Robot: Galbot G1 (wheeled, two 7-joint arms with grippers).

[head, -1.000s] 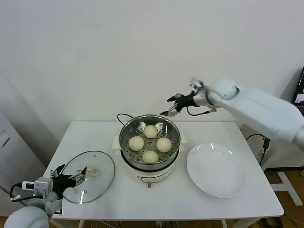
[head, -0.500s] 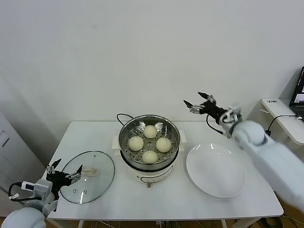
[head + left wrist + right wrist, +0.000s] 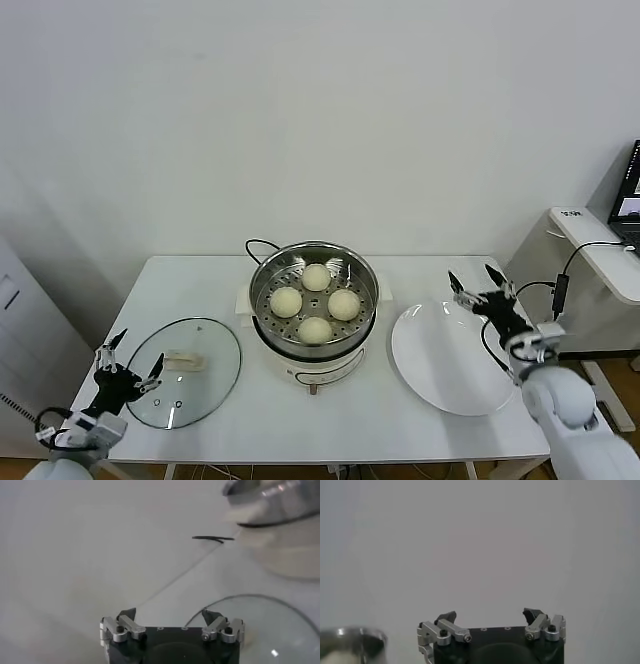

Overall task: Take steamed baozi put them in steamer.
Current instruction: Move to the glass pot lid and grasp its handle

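Your loading step reads as finished: all four steamed baozi (image 3: 315, 303) sit on the perforated tray inside the steamer (image 3: 314, 262), none on the white plate (image 3: 452, 362).

Right gripper (image 3: 476, 288): fingers spread wide, holding nothing, raised above the far edge of the plate. The steamer and its buns lie well off to this claw's left side, apart from it. In the right wrist view the jaws stand wide against the blank wall, with only a sliver of the steamer's rim at the frame edge.

Left gripper (image 3: 123, 358): also wide and empty, at the near left corner of the table (image 3: 200, 275), just beside the rim of the glass lid (image 3: 186, 372). The steamer stands well forward and to the right of this claw.

Judgement: nothing remains to carry. Your next move, if any, calls for parking both arms clear of the pot. If covering is wanted, the left claw is nearest the lid's white handle (image 3: 186, 361), which it does not touch.
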